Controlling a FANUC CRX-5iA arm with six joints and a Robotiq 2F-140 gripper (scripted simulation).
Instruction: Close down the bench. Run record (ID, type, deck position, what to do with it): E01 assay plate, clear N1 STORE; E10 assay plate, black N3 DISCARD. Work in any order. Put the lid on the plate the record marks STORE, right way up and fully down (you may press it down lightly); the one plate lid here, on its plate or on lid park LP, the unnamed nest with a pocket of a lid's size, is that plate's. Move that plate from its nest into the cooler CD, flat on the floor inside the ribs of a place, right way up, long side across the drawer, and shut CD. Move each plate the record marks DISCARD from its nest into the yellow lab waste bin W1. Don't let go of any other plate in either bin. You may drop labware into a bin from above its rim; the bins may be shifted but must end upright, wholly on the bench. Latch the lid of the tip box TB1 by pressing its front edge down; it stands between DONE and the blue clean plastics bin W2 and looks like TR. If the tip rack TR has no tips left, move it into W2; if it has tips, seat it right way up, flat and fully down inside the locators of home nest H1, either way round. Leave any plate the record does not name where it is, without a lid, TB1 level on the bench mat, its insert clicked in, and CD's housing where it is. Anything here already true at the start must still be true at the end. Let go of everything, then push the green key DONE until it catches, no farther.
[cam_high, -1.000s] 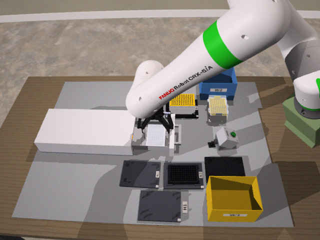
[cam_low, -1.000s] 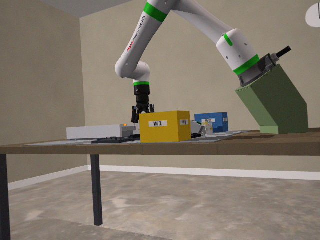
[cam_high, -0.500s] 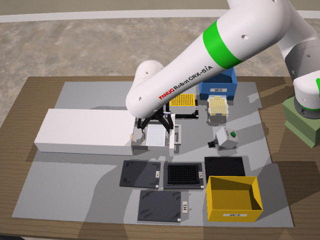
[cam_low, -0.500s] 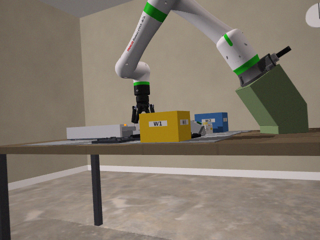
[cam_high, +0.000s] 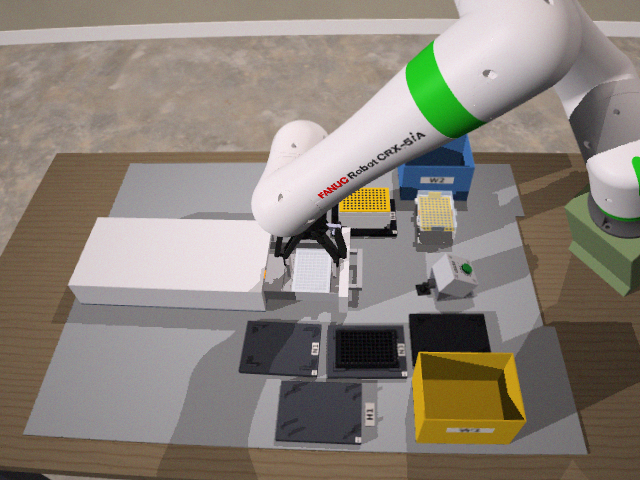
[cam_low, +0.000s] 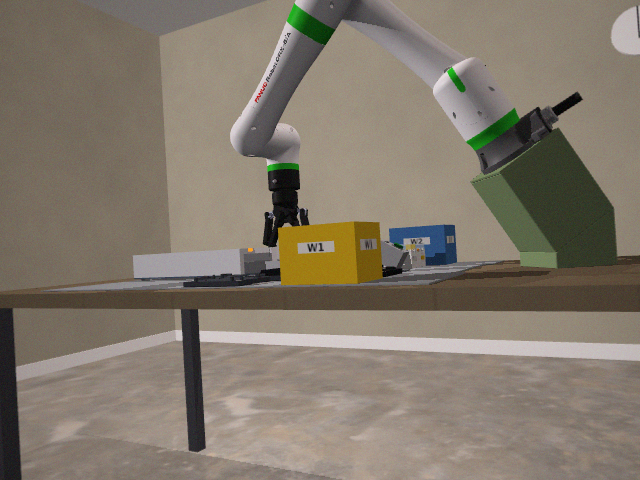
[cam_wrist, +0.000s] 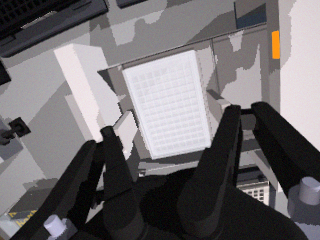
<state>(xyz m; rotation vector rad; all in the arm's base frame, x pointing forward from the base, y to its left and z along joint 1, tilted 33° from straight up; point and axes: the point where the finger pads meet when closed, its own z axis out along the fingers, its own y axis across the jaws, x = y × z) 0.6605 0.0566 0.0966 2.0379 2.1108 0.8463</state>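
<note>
The clear assay plate, lid on, lies flat in the pulled-out drawer of the white cooler CD. My gripper is open just above the plate, its fingers standing off the long sides and holding nothing. The black assay plate sits in nest N3. Nest N1 is bare. The tip rack TR with a yellow grid top stands behind the drawer. Tip box TB1 stands before the blue bin W2.
The yellow bin W1 stands at the front right, with the dark lid park behind it. Home nest H1 lies at the front. The green DONE key sits on its grey box right of the drawer.
</note>
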